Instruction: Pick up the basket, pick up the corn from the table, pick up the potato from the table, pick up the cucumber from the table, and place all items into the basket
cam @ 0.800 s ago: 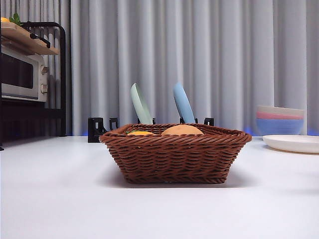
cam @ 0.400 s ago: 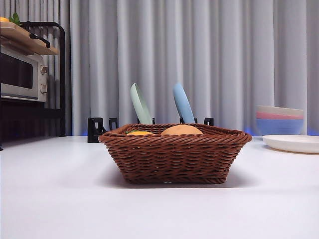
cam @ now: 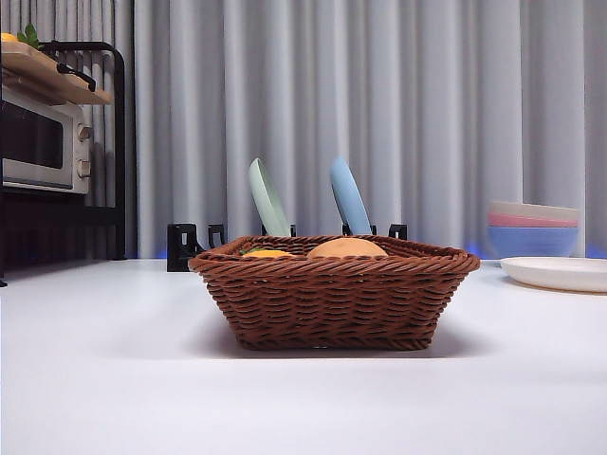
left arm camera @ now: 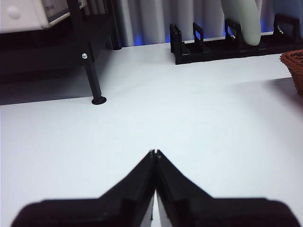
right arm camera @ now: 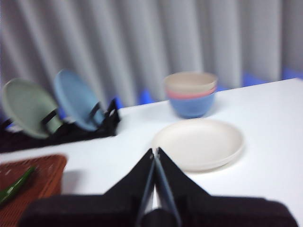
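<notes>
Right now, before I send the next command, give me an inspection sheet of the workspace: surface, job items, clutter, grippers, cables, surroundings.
Surface: white table, bare around the basket.
Job's things: basket stands mid-table; potato and corn show above its rim; cucumber lies inside.
Clutter: cream plate, stacked bowls, black rack holding a green plate and a blue plate.
Grippers: left gripper shut, empty, over bare table; right gripper shut, empty, near the cream plate.
Cables: nothing seen.
Surroundings: grey curtain, microwave on a black shelf frame.
</notes>
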`<control>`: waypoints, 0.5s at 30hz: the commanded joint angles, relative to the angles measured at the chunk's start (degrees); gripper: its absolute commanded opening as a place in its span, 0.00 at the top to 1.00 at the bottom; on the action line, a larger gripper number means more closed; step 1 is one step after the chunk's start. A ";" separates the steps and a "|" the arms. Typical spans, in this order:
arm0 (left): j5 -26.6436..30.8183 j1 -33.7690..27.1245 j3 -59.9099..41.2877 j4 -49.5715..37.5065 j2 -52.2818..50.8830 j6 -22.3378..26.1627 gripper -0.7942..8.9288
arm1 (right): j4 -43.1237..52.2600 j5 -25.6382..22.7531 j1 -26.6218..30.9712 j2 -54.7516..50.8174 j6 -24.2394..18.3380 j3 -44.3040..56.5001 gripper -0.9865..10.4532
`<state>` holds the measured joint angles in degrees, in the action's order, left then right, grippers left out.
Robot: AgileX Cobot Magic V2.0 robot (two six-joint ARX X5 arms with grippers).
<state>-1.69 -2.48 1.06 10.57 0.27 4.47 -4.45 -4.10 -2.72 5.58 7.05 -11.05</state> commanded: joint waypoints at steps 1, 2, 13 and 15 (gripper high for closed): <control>0.13 -0.11 -0.85 -0.04 -0.04 -0.20 0.92 | 0.50 1.90 -0.24 -2.97 -0.02 4.39 0.93; 0.13 -0.11 -0.85 -0.04 -0.04 -0.17 0.92 | 0.50 2.45 -0.44 -3.76 -0.04 5.42 0.93; 0.13 -0.11 -0.85 -0.07 -0.04 -0.20 0.92 | -2.12 2.62 -1.11 -5.53 -0.46 10.71 0.93; 0.13 -0.11 -0.85 -0.07 -0.04 -0.17 0.92 | -3.52 2.97 -1.20 -5.53 -0.48 10.71 0.93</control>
<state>-1.69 -2.48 1.06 10.57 0.30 4.47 -8.19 -1.21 -3.79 0.23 6.83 -0.97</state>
